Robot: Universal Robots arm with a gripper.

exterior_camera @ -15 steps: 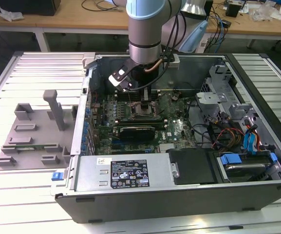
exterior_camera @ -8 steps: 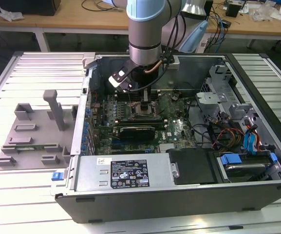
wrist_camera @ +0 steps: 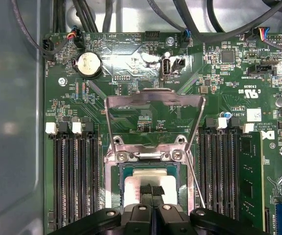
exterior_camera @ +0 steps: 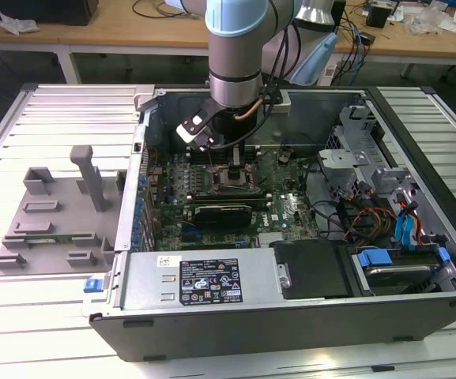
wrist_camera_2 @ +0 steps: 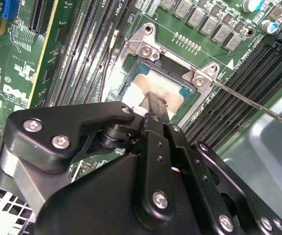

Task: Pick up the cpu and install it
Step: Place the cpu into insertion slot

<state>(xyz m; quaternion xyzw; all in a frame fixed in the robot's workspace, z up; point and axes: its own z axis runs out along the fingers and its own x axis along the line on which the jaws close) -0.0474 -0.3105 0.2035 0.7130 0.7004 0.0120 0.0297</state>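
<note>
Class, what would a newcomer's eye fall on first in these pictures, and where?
The grey robot arm reaches down into the open computer case in the exterior view. In the first wrist view its black hand, shut, is right over the silvery cpu lying in the socket, whose load plate stands hinged open.

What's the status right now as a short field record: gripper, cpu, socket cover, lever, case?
gripper: shut, tips together over the middle of the cpu's top plate; contact cannot be told
cpu: lying in the socket frame, looks level
load plate: swung open, off the cpu
lever: thin rod angled out from the socket corner across the memory slots, free of the load plate
case: lying open, gripper down inside it
</note>
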